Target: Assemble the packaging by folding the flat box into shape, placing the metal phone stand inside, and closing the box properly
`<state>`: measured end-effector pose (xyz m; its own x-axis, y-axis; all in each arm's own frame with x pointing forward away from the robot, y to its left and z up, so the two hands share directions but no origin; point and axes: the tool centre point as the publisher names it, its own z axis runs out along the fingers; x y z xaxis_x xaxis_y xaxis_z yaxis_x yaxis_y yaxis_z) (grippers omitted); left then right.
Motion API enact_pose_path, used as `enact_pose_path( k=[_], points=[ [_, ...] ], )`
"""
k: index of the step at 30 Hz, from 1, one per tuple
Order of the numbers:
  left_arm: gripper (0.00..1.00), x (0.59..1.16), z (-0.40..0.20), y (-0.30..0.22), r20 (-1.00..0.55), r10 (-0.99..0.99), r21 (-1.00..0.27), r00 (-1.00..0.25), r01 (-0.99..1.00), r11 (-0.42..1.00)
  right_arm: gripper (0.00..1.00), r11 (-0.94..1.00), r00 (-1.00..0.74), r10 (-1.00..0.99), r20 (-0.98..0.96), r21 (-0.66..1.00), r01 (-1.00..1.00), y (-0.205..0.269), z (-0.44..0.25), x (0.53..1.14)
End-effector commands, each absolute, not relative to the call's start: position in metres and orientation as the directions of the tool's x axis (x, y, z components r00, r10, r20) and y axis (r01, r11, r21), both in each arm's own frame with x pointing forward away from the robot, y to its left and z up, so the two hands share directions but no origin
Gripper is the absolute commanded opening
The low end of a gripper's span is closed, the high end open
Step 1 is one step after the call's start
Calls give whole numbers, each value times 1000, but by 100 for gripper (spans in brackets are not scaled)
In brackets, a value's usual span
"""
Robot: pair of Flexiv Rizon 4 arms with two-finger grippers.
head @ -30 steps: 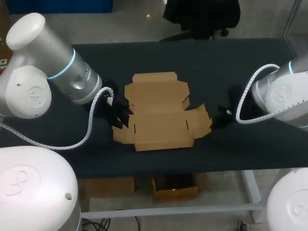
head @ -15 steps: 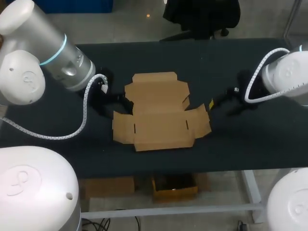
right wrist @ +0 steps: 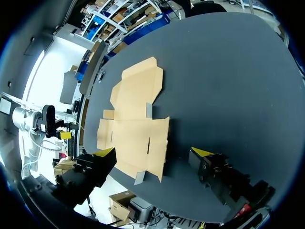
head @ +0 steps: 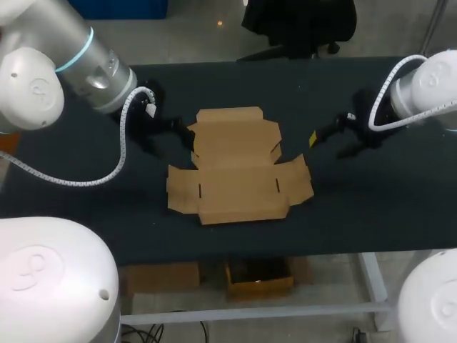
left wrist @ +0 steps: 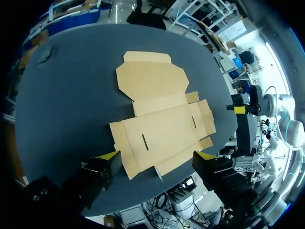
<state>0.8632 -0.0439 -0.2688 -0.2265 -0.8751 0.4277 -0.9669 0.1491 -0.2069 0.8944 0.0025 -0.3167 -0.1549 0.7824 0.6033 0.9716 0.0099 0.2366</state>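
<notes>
Box blank lying flat mid-table, both tools hanging wide open and empty, folding not started.

The black cloth-covered table (head: 357, 207) is carrying the flat brown cardboard box blank (head: 235, 168) at its middle with some small side tabs partly bent up. The left tool (left wrist: 156, 160) is hovering near the blank's left side and the right tool (right wrist: 152, 152) near its right, jaws spread and gripping nothing. Risks as I'm reading it:
- The board is sitting flush on the cloth, so a fingertip going for an edge is likely skidding or rotating the blank rather than getting under it.
- Lifting one wall while the other side is going unpinned risks creasing off the score line or the flaps springing back.
- What is likely the metal phone stand is showing only at the table's far left, so the insert step is lacking a clear target.
</notes>
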Motion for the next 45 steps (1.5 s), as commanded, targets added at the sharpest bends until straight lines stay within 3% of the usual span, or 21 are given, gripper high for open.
enact_pose_path(
  k=[1,12,23,25,28,32,34,45],
  points=[
    [100,866,-269,-45,424,-877,-201,-225,-968,152,100,19,-181,684,707,231,973,-1,-317,896],
    [100,866,-269,-45,424,-877,-201,-225,-968,152,100,19,-181,684,707,231,973,-1,-317,896],
    [100,894,-261,-52,451,-839,-269,-304,-943,197,100,5,-203,610,766,252,968,6,-318,947],
    [100,901,-260,-49,453,-840,-276,-299,-943,187,92,-2,-196,613,765,249,968,8,-319,956],
    [100,909,-258,-47,464,-835,-283,-296,-943,177,67,-1,-188,593,783,234,972,13,-321,969],
    [100,916,-256,-47,465,-834,-289,-296,-941,173,60,21,-171,560,811,193,981,24,-328,985],
    [100,920,-254,-46,467,-833,-295,-297,-940,169,52,23,-160,557,815,177,984,28,-331,991],
    [100,935,-252,-45,476,-825,-314,-304,-935,163,51,56,-103,503,858,87,995,48,-353,1007]
  ],
)
